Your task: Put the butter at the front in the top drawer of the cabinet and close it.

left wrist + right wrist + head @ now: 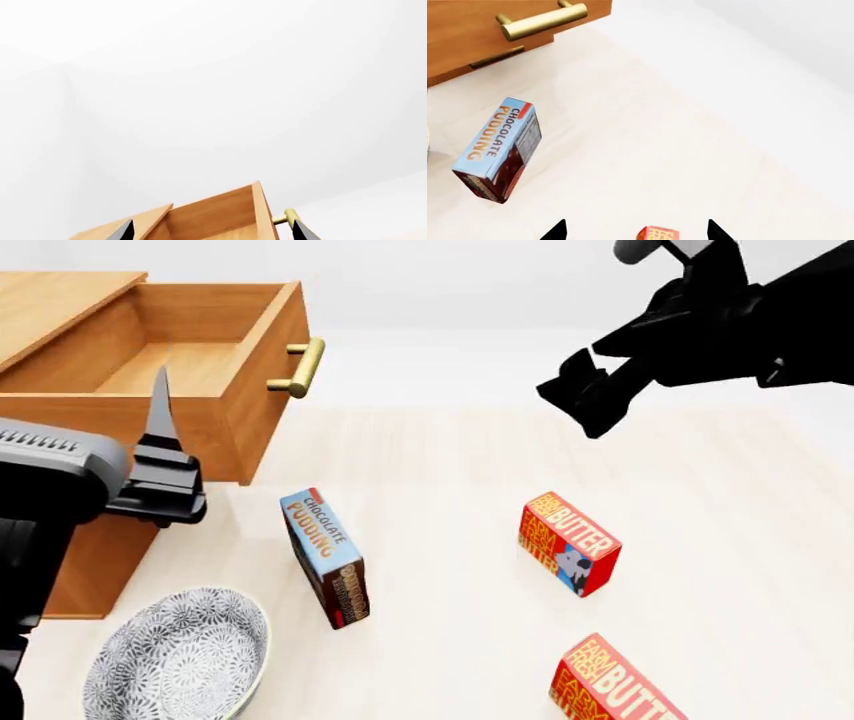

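Head view: butter [571, 544] below right end effector [587, 400].

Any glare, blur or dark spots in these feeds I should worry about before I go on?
Head view: sharp, even light, soft shadow under the chocolate pudding box; the black right gripper shows no detail. Left wrist view: mostly blank white, only the top drawer low in frame. Right wrist view: crisp, butter cropped at the edge.

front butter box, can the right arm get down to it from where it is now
Probably yes. The right gripper hangs open above the floor, and nothing lies between it and the front butter box. The other butter box and the pudding box lie apart from it.
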`<state>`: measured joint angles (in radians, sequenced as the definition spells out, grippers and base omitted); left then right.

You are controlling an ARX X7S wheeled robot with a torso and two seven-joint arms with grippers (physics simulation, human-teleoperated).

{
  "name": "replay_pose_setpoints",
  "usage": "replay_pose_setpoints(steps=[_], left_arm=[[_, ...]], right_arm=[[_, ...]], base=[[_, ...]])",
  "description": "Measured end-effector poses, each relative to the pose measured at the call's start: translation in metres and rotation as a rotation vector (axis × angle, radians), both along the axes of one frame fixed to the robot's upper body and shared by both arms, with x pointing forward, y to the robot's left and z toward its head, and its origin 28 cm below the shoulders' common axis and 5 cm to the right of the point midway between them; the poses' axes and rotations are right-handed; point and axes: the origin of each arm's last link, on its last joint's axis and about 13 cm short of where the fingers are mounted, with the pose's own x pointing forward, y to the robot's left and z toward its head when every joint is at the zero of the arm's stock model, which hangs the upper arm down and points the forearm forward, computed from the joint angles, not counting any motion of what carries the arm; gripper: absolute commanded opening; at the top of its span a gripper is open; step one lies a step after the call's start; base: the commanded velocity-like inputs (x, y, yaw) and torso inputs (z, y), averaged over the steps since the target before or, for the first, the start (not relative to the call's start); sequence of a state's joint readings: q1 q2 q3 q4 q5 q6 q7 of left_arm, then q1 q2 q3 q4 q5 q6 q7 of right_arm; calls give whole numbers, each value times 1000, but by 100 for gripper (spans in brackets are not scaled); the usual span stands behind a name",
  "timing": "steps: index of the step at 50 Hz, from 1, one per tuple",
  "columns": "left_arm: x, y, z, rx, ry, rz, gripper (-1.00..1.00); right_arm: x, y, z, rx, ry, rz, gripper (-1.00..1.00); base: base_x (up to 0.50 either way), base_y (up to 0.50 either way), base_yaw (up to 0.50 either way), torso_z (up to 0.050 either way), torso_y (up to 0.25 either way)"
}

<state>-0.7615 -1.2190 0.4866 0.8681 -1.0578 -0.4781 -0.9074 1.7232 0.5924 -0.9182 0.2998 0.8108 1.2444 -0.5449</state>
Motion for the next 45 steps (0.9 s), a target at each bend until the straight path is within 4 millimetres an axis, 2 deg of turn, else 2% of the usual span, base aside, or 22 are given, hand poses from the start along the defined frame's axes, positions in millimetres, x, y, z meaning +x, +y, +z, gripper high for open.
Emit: replay_pose_setpoints(steps=[24,36,45], left_arm=[[6,-2,-6,-37,-1,-29,100],[9,-2,-14,-47,2,-37,100],[10,-2,-18,-51,4,-39,100]], right_arm=[[45,-7,-26,-90,111,52,100],[70,-8,-50,-77,139,12,100],[77,-7,-71,-78,167,-24,100]], base=[[0,0,0,0,0],[0,0,0,0,0],[0,0,0,0,0]])
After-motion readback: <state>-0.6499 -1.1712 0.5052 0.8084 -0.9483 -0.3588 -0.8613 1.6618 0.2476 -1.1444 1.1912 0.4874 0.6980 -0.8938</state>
